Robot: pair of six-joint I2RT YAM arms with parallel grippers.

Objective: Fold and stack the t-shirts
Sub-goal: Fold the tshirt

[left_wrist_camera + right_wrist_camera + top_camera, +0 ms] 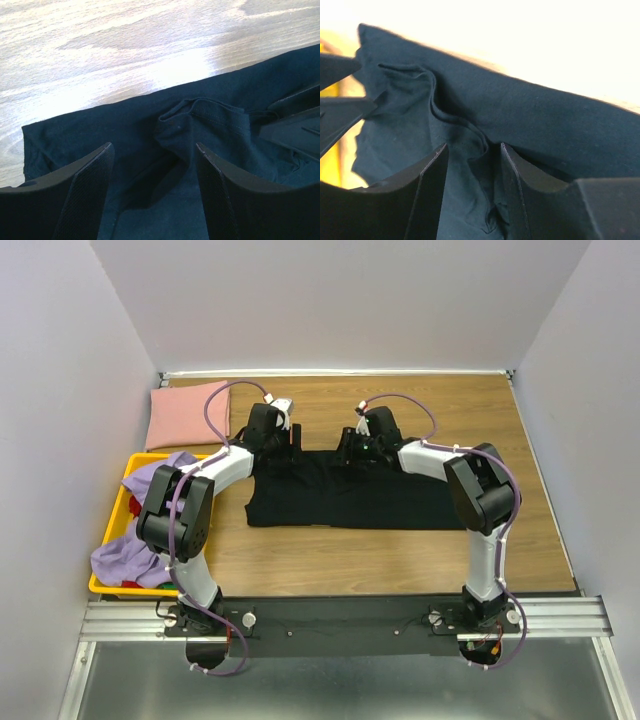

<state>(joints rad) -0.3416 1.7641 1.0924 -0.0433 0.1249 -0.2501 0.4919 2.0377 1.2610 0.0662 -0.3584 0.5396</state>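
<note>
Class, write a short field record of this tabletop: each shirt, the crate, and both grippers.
black t-shirt: spread out on the wooden table, centre
pink t-shirt: folded, far left corner
lavender t-shirt: crumpled in the yellow crate
left gripper: jaws apart, over the black t-shirt's far edge
right gripper: jaws apart, cloth ridge between them

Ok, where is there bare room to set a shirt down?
Bare table: the near strip between black shirt and rail; the right side, from that shirt to the wall; the far strip right of the pink shirt. Crowded: the left, with yellow crate and lavender shirt, and the black shirt's far edge, under both jaws.
</note>
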